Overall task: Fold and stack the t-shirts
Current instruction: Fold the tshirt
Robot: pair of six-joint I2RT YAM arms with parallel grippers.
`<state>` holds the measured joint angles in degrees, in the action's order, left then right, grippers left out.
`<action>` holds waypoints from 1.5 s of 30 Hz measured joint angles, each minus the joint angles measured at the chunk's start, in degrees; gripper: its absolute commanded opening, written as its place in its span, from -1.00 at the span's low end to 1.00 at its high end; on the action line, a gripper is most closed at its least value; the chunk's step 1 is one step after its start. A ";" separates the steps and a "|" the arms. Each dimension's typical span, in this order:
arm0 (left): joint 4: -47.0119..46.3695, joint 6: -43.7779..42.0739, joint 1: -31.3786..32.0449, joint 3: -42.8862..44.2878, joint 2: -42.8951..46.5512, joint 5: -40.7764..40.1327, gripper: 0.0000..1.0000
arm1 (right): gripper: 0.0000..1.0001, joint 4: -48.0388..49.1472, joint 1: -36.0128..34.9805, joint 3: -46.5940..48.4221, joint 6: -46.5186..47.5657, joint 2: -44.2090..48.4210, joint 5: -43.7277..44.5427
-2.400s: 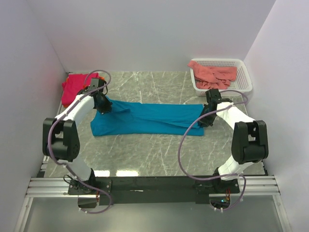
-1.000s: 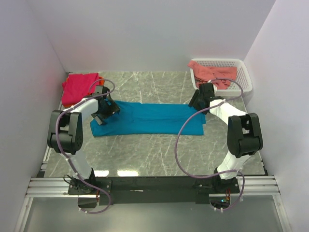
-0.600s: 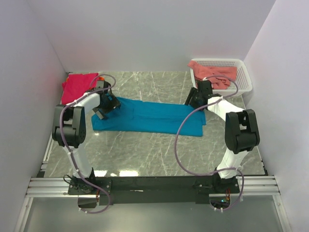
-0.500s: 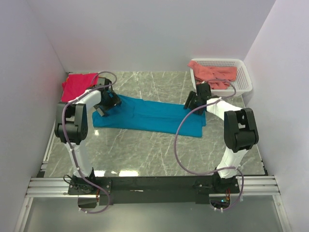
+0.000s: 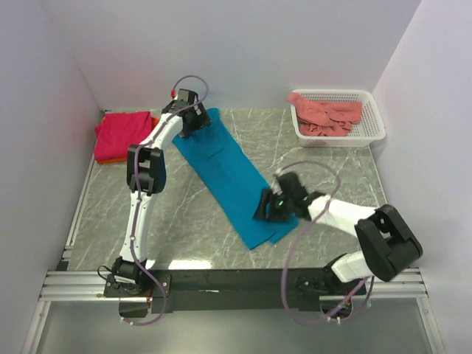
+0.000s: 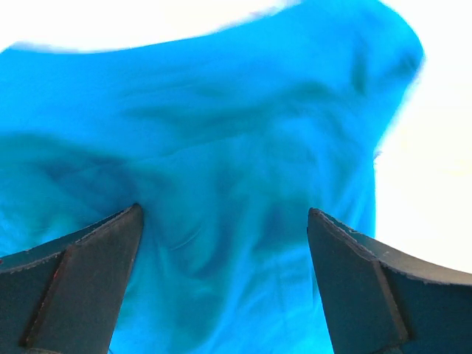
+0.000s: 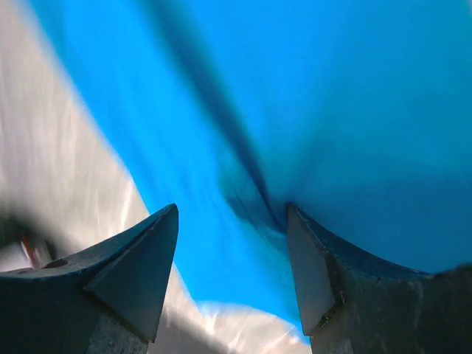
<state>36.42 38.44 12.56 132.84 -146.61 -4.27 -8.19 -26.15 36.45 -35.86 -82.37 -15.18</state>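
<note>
The teal-blue t-shirt [image 5: 221, 169] lies as a long folded strip running diagonally from the far left toward the near middle of the table. My left gripper [image 5: 198, 124] is at its far end, its jaws wide open and pressed down over the teal cloth [image 6: 221, 110]; in the left wrist view the left gripper [image 6: 225, 212] has only creased cloth between its fingers. My right gripper [image 5: 264, 209] sits open at the near end, straddling the shirt's edge [image 7: 332, 88]; the right wrist view shows the right gripper [image 7: 231, 207] over cloth and bare table.
A folded magenta-pink t-shirt [image 5: 122, 133] lies on an orange one [image 5: 110, 158] at the far left. The salmon-pink t-shirt [image 5: 324, 114] is crumpled in the white mesh basket [image 5: 376, 118] at the far right. Walls close in three sides.
The teal shirt has swung from lying crosswise to lying diagonally. The left gripper moved to the far left end, the right gripper came toward the near middle. Both jaws opened.
</note>
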 measured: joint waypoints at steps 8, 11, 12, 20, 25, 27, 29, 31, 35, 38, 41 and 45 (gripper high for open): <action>-6.80 1.46 3.76 0.76 -1.84 6.51 0.99 | 0.36 1.66 -28.52 -3.67 1.36 1.79 -14.03; -9.16 2.14 4.70 1.95 -2.99 8.50 0.99 | 0.37 -1.18 -32.39 -1.57 3.45 1.49 -14.71; -10.14 2.69 4.92 1.95 -3.19 9.20 0.99 | 0.37 -2.03 -32.81 -0.63 4.07 1.55 -14.60; -13.64 5.88 5.25 2.10 -3.69 14.97 0.99 | 0.49 -7.67 -31.61 3.87 3.89 9.99 -6.03; -11.65 4.92 6.47 0.07 -0.57 14.78 0.99 | 0.54 -10.51 -21.94 3.32 1.75 18.60 -2.40; -9.38 4.04 7.61 -4.26 4.35 12.98 0.99 | 0.55 -11.74 -16.72 2.34 1.31 20.87 -1.27; -7.91 3.61 9.16 -11.10 12.39 10.99 0.99 | 0.55 -13.16 -13.75 0.68 0.90 22.23 0.02; -5.90 3.78 11.08 -19.45 22.69 8.94 0.99 | 0.54 -14.56 -13.22 -1.49 0.66 22.62 0.15; -7.34 5.95 16.39 -42.21 48.04 5.14 0.99 | 0.51 -17.22 -12.85 -6.12 -0.35 22.56 -0.61; -8.98 8.59 21.68 -59.01 63.52 3.80 0.99 | 0.41 -18.10 -12.50 -8.44 -0.83 22.58 -1.25; -8.13 12.57 26.47 -76.06 74.49 3.45 0.99 | 0.32 -18.08 -12.44 -10.23 -1.38 22.60 -2.95; -7.08 17.88 29.55 -93.68 79.60 6.51 0.99 | 0.18 -17.05 -12.41 -12.72 -2.36 22.56 -5.16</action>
<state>29.34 56.31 42.11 39.16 -67.00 2.24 -25.23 -38.57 23.73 -38.22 -59.81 -20.34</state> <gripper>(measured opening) 0.994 0.611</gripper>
